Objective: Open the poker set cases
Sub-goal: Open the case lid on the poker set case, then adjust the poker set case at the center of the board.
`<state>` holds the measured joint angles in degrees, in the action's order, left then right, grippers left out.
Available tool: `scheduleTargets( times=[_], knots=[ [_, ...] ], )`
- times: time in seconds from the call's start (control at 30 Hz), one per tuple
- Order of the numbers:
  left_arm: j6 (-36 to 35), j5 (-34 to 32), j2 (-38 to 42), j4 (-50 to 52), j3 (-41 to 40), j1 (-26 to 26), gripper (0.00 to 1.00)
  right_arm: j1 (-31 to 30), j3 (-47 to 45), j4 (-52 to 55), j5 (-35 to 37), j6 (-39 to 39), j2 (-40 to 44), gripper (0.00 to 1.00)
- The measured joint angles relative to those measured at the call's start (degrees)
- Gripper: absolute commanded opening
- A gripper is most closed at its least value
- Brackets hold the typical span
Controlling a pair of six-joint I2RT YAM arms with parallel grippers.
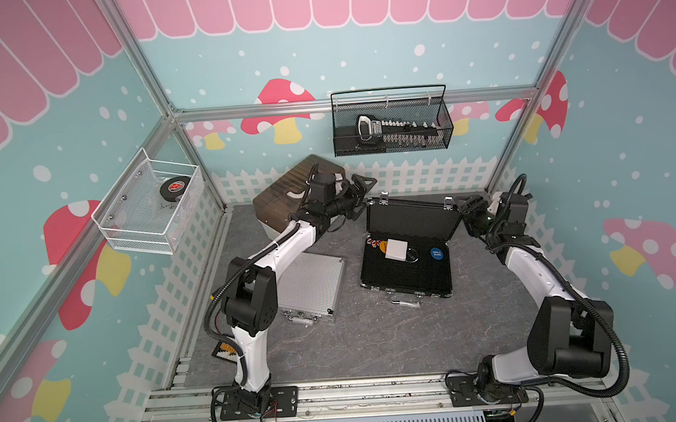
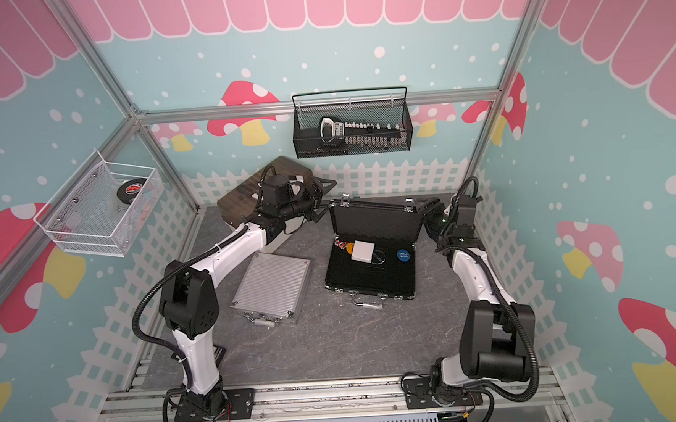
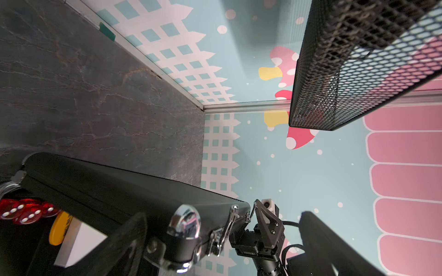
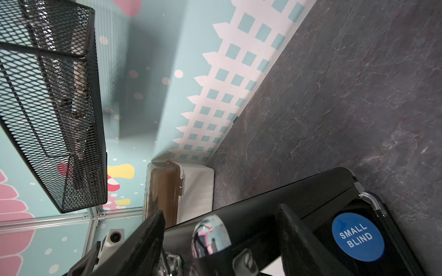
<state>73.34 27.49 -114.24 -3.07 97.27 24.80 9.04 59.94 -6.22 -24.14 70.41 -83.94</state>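
Observation:
The black poker set case (image 1: 407, 279) lies open at mid-table with its lid (image 1: 408, 220) standing upright. Inside are red dice (image 3: 21, 211), a white card (image 1: 396, 249) and a blue "Small Blind" disc (image 4: 357, 236). The silver case (image 1: 312, 284) lies flat and closed to its left, latches toward the front. My left gripper (image 1: 361, 199) is open at the lid's left top corner, and its chrome cap (image 3: 184, 222) sits between the fingers with wide gaps. My right gripper (image 1: 465, 209) straddles the lid's right corner (image 4: 210, 234), open, one finger on each side.
A cream box with a brown lid (image 1: 284, 199) stands at the back left, behind my left forearm. A black mesh basket (image 1: 392, 141) hangs on the back wall above the case. A white wire basket (image 1: 139, 230) holding a tape roll hangs on the left wall.

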Motion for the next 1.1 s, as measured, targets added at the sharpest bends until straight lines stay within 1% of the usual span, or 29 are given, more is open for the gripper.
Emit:
scheduleTargets(
  times=[0.2,0.33,0.43,0.57,0.67,0.73,0.83,0.9,0.93,1.0,1.07,1.1],
  knots=[
    [-1.7,0.0,0.1,0.5,1.2,-0.6,0.99,1.0,1.8,-1.8,0.2,1.0,-2.3,0.74],
    [-4.4,-0.6,1.1,2.4,1.2,-1.0,0.99,2.0,2.4,-3.5,0.5,1.7,-3.5,0.74],
    [-6.9,-1.2,3.3,4.4,0.9,-1.6,0.99,2.3,2.7,-3.8,0.7,1.9,-4.0,0.74],
    [-10.8,-2.1,8.4,6.3,-2.0,-2.6,0.99,2.3,3.1,-1.2,1.3,-0.2,-2.9,0.75],
    [-16.3,-3.8,13.4,10.8,-4.9,-3.0,0.99,2.3,3.1,4.0,3.6,-4.2,1.0,0.75],
    [-21.1,-6.2,17.1,15.3,-6.2,-3.0,0.99,2.2,3.3,7.5,5.3,-7.1,4.8,0.74],
    [-28.8,-13.0,25.4,22.3,-9.8,-3.2,0.99,1.0,5.2,12.7,8.2,-12.2,10.6,0.69],
    [-32.5,-17.2,32.5,25.7,-13.9,-4.2,0.99,-3.0,8.0,16.4,11.7,-16.3,13.3,0.68],
    [-33.9,-18.9,36.5,27.5,-16.4,-5.2,0.99,-6.6,9.6,18.2,13.9,-18.8,14.3,0.66],
    [-36.0,-21.1,44.0,30.6,-21.4,-8.5,0.99,-15.6,12.4,20.5,17.4,-23.7,15.6,0.61],
    [-37.7,-21.6,50.8,33.4,-27.1,-14.2,0.99,-26.2,14.3,21.8,20.0,-27.6,15.7,0.57],
    [-38.3,-21.5,53.1,34.5,-29.6,-17.2,0.99,-30.6,14.7,22.1,20.9,-29.4,15.1,0.58]
  ],
)
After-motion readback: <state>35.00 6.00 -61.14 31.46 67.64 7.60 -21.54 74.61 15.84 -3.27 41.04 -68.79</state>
